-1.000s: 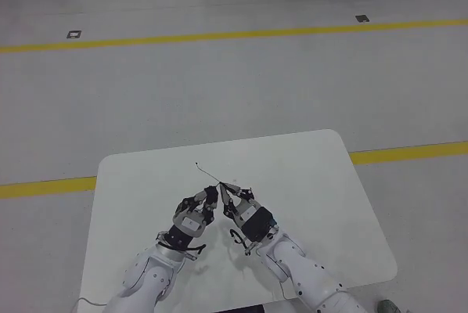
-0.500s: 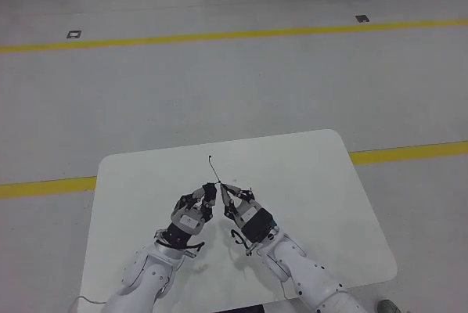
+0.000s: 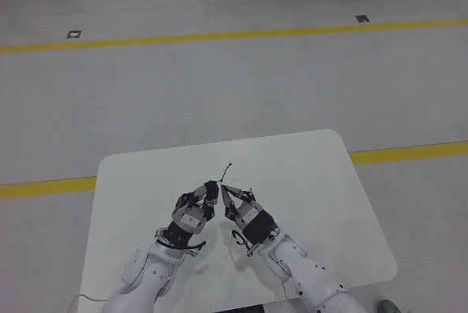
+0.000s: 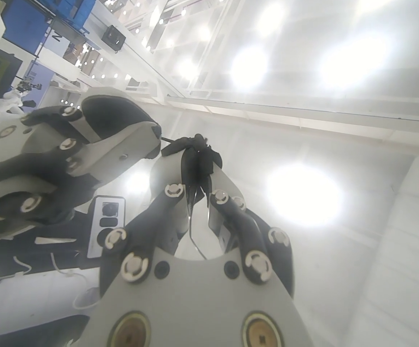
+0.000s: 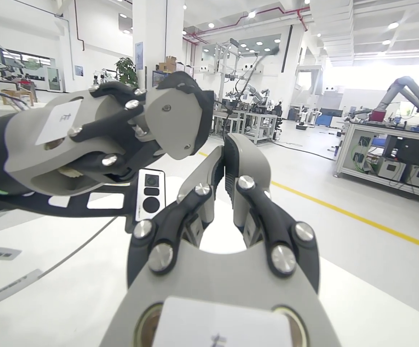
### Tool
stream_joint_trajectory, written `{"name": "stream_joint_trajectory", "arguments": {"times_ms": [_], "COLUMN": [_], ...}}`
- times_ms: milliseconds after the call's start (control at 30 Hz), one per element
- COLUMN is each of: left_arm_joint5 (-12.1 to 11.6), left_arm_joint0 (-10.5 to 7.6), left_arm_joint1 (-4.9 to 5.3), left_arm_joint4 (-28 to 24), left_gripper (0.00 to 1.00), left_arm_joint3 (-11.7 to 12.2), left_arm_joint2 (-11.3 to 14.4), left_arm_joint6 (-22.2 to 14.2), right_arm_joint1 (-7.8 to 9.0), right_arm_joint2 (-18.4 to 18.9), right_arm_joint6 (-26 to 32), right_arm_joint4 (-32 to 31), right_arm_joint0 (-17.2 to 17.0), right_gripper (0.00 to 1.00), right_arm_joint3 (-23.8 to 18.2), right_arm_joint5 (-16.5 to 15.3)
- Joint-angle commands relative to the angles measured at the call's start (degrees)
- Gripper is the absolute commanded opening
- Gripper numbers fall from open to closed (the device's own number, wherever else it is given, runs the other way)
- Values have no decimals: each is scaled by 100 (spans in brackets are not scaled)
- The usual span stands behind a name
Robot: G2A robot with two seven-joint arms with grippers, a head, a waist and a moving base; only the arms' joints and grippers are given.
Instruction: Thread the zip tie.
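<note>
left claw (image 4: 195,172) and right claw (image 5: 224,149) both clamped on the zip tie (image 3: 226,170), tips nearly touching, its tail sticking out beyond them

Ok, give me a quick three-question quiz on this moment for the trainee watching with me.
1. True or false: the left gripper and right gripper are at opposite ends of the white table.
2. Multiple choice: how do the two grippers stand? A) both open B) both shut on the zip tie C) one open, one shut.
3. Fill in: the zip tie is held ____ the white table, not lying on it.

Key: 1 false, their fingertips nearly meet over the middle of the table. 2 B. 3 above.
</note>
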Motion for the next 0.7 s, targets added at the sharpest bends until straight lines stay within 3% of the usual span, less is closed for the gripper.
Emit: {"name": "stream_joint_trajectory", "arguments": {"times_ms": [0,667], "left_arm_joint5": [3,-33], "left_arm_joint0": [-1,69], "left_arm_joint1": [0,12], "left_arm_joint4": [-5,31], "left_gripper": [0,0], "left_arm_joint3": [-27,-304], "left_arm_joint2": [-5,-83], "left_arm_joint6": [-8,-64], "right_arm_joint1": [-3,-42], "right_arm_joint2": [-3,-83], "right_arm_joint6": [9,100], "right_arm_joint4": [-3,-87], "right_arm_joint0": [2,66], "right_gripper": [0,0], "right_arm_joint3": [7,108], "right_arm_joint5": [-6,-93]}}
